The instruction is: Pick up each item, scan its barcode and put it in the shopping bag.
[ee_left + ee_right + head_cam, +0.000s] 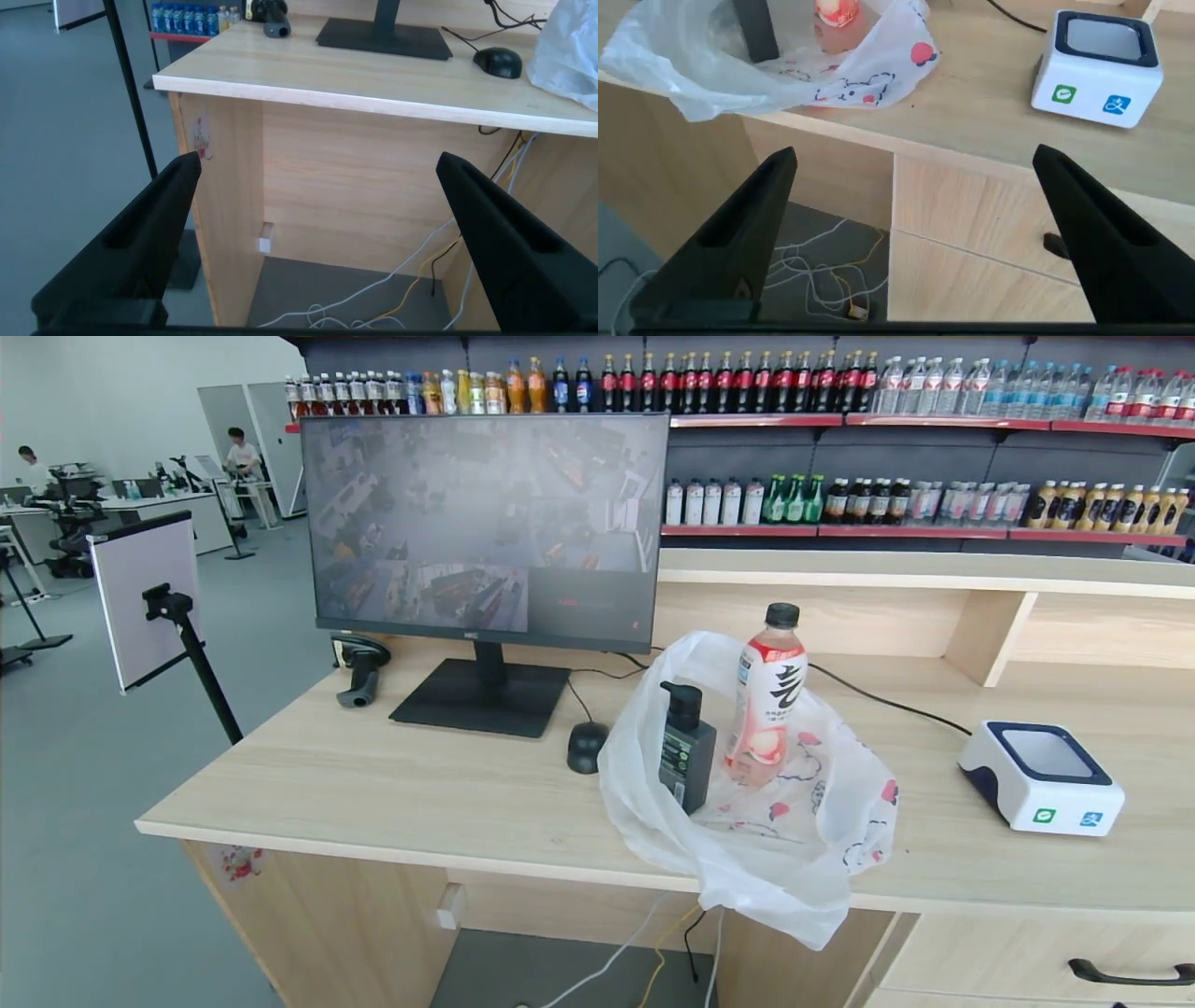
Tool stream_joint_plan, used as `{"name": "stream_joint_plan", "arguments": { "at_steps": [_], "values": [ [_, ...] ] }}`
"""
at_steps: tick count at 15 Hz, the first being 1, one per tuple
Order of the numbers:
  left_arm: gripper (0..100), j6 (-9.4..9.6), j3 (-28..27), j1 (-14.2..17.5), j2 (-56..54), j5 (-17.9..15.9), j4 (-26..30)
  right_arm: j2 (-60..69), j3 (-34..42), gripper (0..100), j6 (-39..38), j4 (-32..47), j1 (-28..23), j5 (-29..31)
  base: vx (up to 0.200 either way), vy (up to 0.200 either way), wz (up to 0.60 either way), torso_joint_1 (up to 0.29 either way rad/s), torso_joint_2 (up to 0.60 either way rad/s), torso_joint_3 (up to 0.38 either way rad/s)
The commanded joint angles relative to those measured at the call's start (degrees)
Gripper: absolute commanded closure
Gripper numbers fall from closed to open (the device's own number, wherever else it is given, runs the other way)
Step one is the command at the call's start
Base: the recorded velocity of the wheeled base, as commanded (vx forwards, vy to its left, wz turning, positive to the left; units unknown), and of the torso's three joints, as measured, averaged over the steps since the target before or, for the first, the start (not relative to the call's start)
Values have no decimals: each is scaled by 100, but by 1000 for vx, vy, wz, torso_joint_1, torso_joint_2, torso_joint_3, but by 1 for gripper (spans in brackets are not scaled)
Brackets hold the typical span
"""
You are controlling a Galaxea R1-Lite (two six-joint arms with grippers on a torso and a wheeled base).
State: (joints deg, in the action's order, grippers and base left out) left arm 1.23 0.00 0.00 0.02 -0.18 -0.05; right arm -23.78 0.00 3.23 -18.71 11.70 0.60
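A white shopping bag (794,821) with red prints lies open on the wooden counter (420,784), its lip hanging over the front edge. Inside it stand a dark pump bottle (686,751) and a pink drink bottle (767,709) with a black cap. The white barcode scanner box (1041,789) sits to the bag's right. My left gripper (318,233) hangs open above counter height, in front of the desk's left front panel. My right gripper (915,233) is open too, above counter height before the drawer fronts, with the bag (766,65) and scanner (1100,67) ahead of it.
A monitor (485,532) on a black stand, a mouse (586,745) and a handheld scanner (362,670) occupy the counter's left half. Cables (374,299) hang under the desk. Shelves of drinks (887,448) line the back wall. A stand with a board (154,602) is left of the desk.
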Motion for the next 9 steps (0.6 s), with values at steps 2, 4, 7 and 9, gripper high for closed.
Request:
{"name": "stream_joint_plan", "arguments": {
  "at_steps": [2, 4, 7, 9],
  "values": [
    [0, 0, 0, 0, -2, 1, 5, 1842, 0, 0, 90, 1748, 201, 107, 0, 0, 0, 0, 0, 0],
    [0, 0, 0, 0, -2, 1, 5, 1359, 0, 0, -429, 1845, -45, 134, 0, 0, 0, 0, 0, 0],
    [0, 0, 0, 0, -2, 1, 5, 1341, 0, 0, -385, 1845, -933, 134, 0, 0, 0, 0, 0, 0],
    [0, 0, 0, 0, -2, 1, 5, 2044, 0, 0, -490, 1827, -1381, 195, 0, 0, 0, 0, 0, 0]
  ]
}}
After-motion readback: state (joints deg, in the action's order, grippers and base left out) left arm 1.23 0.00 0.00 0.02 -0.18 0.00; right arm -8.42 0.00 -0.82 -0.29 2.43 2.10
